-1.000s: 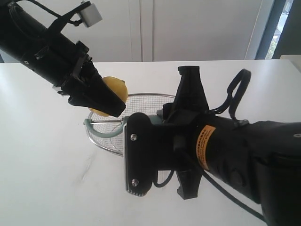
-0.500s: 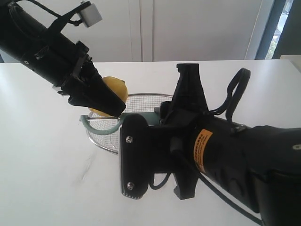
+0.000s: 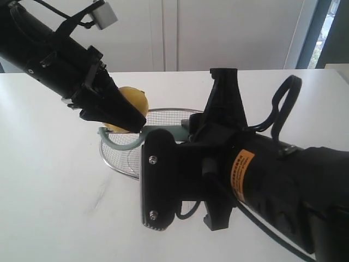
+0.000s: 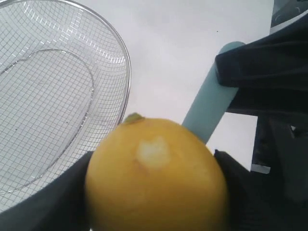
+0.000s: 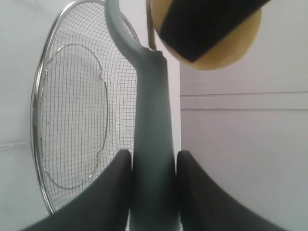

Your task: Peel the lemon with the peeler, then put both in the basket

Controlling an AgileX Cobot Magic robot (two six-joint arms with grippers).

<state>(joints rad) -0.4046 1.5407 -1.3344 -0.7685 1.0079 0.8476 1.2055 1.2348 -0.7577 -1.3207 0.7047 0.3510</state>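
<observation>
Because the big black right arm (image 3: pixel 272 180) fills the front of the outside view, it hides much of the basket (image 3: pixel 122 161) and most of the peeler (image 3: pixel 115 141). Only the curved green head of the peeler and a bit of its handle peek out there. The lemon (image 3: pixel 135 100) is half hidden too, behind the left end effector (image 3: pixel 130 118). In the left wrist view the lemon is blurry, and its lower part is cut off by the picture edge. A small pale spot shows on its skin. In the right wrist view the peeler's head runs out of the picture, so the blade is hard to see. It may be touching the lemon.

There is one lemon, one peeler and one basket, and there are two arms.

The left end effector grips the lemon, with a black finger pressed on each side of it. The right end effector (image 5: pixel 153 161) pinches the peeler's handle between its two fingers. The lemon is up in the air above the desk (image 3: pixel 49 191), near the rim of the basket. The peeler's head sits close under the lemon, also near that rim.

The basket rests flat on the white desk. Bare desk lies open on the left side of the outside view and behind the basket. On the right side, the arm takes up most of the room.
</observation>
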